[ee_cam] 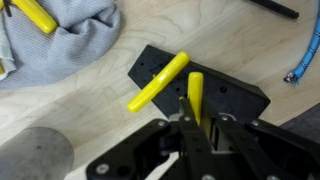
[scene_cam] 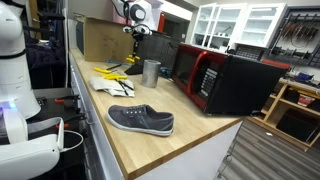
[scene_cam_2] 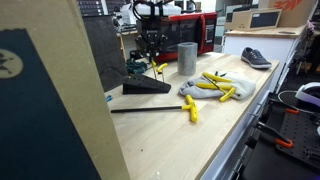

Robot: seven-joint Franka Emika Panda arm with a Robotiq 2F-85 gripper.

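My gripper [ee_cam: 200,128] is shut on an upright yellow-handled hex key [ee_cam: 195,95], held right over a black holed block [ee_cam: 240,100]. A second yellow-handled hex key [ee_cam: 158,82] leans tilted from the block's top. In both exterior views the gripper [scene_cam_2: 150,55] [scene_cam: 133,50] hangs over the block [scene_cam_2: 145,88], at the counter's far end only in the first. More yellow-handled hex keys [scene_cam_2: 215,85] lie on a grey cloth [scene_cam_2: 205,92], which also shows in the wrist view [ee_cam: 60,45].
A metal cup [scene_cam_2: 187,58] [scene_cam: 151,72] stands next to the block. A grey shoe [scene_cam: 141,120], a red-and-black microwave [scene_cam: 225,80] and a cardboard box [scene_cam: 100,40] are on the counter. A loose yellow-handled hex key lies near the edge.
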